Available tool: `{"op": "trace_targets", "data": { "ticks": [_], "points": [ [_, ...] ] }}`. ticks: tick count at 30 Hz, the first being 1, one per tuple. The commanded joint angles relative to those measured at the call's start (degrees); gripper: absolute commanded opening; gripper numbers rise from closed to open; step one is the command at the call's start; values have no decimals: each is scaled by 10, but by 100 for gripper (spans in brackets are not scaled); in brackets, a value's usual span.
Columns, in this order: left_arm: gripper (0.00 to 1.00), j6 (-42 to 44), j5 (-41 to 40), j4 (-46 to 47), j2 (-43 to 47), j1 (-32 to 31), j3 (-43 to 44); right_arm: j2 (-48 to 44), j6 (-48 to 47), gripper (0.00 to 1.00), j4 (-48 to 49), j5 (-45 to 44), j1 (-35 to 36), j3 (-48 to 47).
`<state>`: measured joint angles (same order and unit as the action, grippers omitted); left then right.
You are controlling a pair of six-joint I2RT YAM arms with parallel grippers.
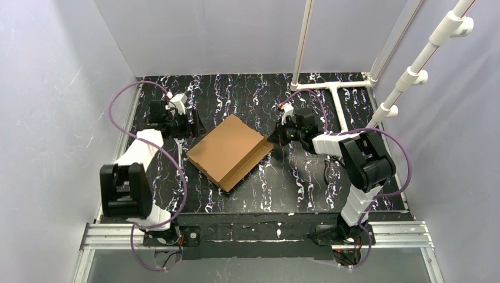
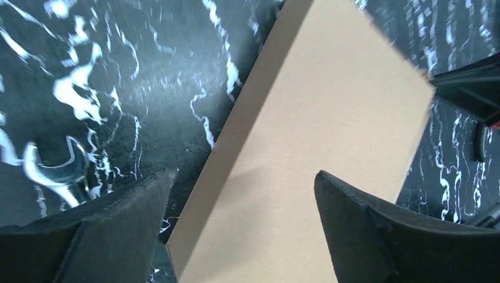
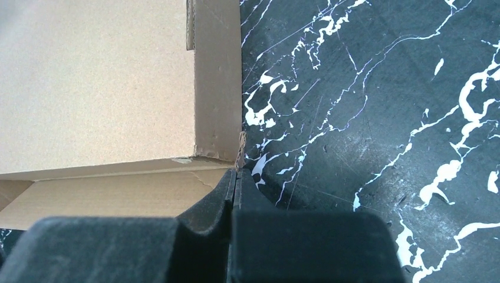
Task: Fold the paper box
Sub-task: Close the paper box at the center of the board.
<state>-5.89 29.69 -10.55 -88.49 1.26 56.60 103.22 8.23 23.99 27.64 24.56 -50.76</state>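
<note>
Paper box [image 1: 230, 150] lies flat mid-table, with a wrench on the tabletop [image 1: 283, 194] just left of it.
Left gripper [image 2: 243, 177] is spread over its far-left edge; right gripper [image 3: 234, 177] is pressed together, tips at its right corner.

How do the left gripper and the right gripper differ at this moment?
The left gripper stands wide open; the right gripper is shut. The left gripper faces the flat top of the box, while the right gripper sits at one corner of it, its tips against the cardboard edge. Both are black and close to the same box.
</note>
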Motion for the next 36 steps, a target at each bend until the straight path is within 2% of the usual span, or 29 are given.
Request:
{"op": "trace_targets", "data": {
  "ticks": [1,3,5,9,12,21,26,31,36],
  "points": [
    [97,18,1,14,109,-34,-4,-22,-30,1,3,10,4,-1],
    [98,19,9,9,123,-67,3,-21,-32,1,1,10,4,-2],
    [98,44,-7,-20,123,-134,20,-22,-32,1,0,9,4,-2],
    [98,166,-146,-54,102,-280,40,-22,-33,1,0,12,4,-1],
    [97,202,-216,-51,71,-332,48,-22,-34,1,0,12,4,0],
    [84,241,-289,-31,-20,-405,86,-18,-34,1,0,14,4,0],
    [77,255,-365,-13,-53,-439,93,-16,-34,1,-1,18,4,0],
    [67,248,-409,1,-73,-448,91,-19,-36,1,0,22,4,2],
    [54,234,-413,3,-82,-449,89,-20,-44,1,9,25,4,13]
  ]
}}
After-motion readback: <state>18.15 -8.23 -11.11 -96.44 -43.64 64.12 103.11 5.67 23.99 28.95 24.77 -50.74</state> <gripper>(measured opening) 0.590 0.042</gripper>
